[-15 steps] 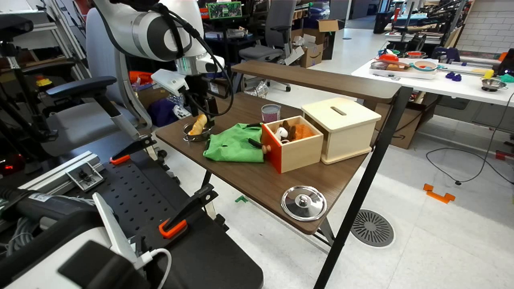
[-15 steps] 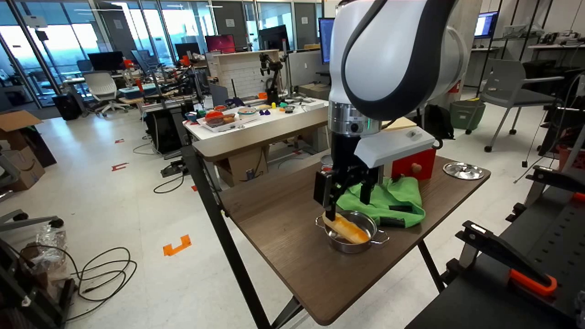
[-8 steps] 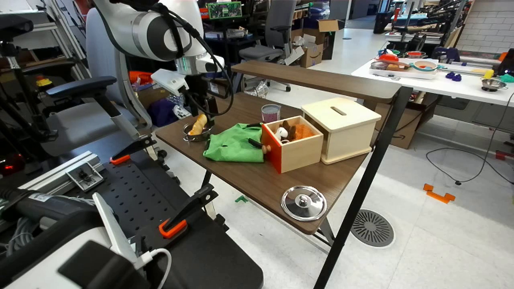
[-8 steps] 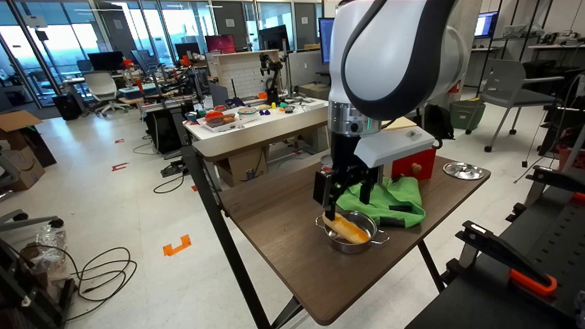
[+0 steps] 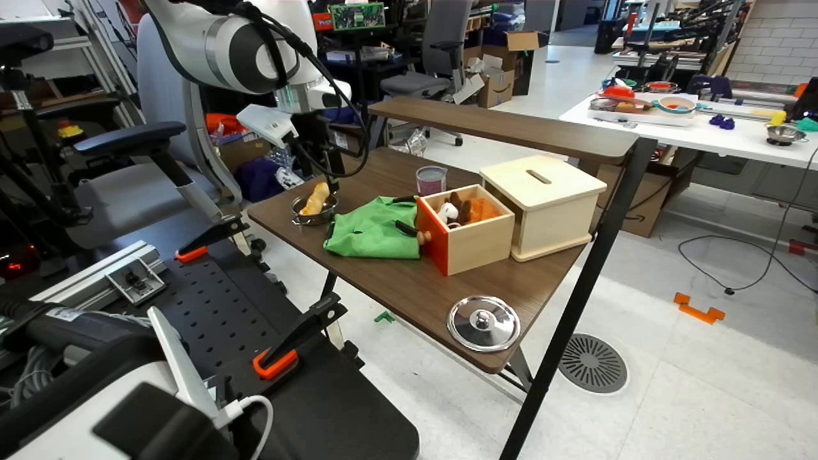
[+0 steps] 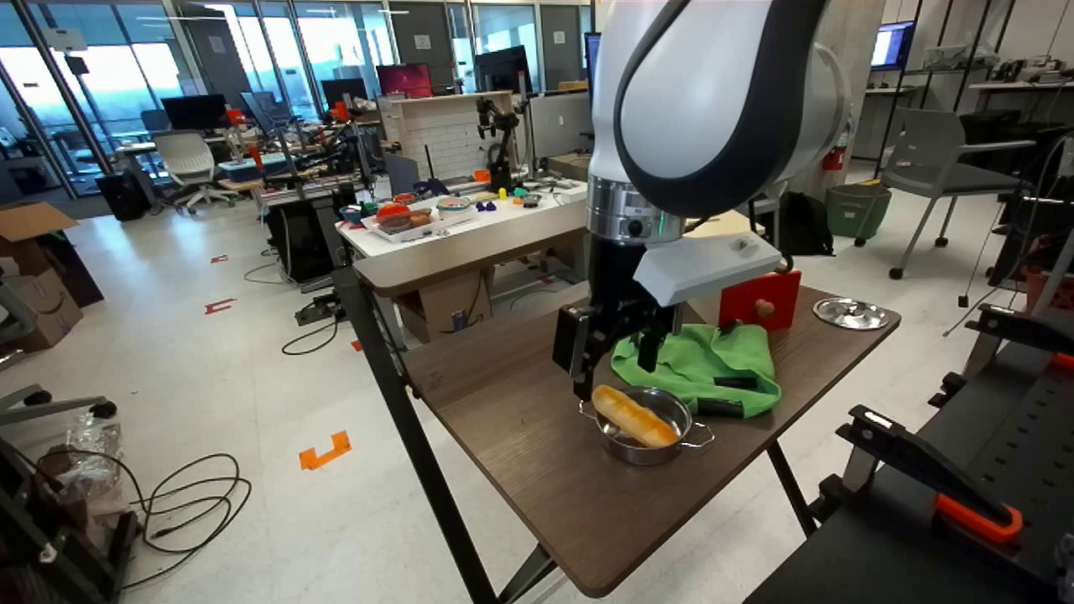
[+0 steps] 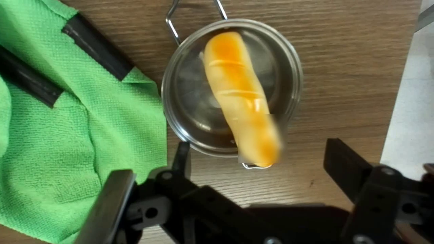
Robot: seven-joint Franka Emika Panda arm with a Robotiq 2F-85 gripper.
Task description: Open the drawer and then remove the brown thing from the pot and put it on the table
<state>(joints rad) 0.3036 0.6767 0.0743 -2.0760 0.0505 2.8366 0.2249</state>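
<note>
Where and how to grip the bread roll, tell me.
Take the bread roll around its middle, probably from above, with the pincer closing across its narrow width: it is long, one end juts past the rim of the pot, and its middle has space either side.

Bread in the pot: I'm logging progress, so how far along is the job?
Done: the drawer stands out from the wooden box. Not yet done: picking up the bread; the open gripper hangs near the pot, holding nothing. Left: the bread lies in the pot, not yet on the table.
</note>
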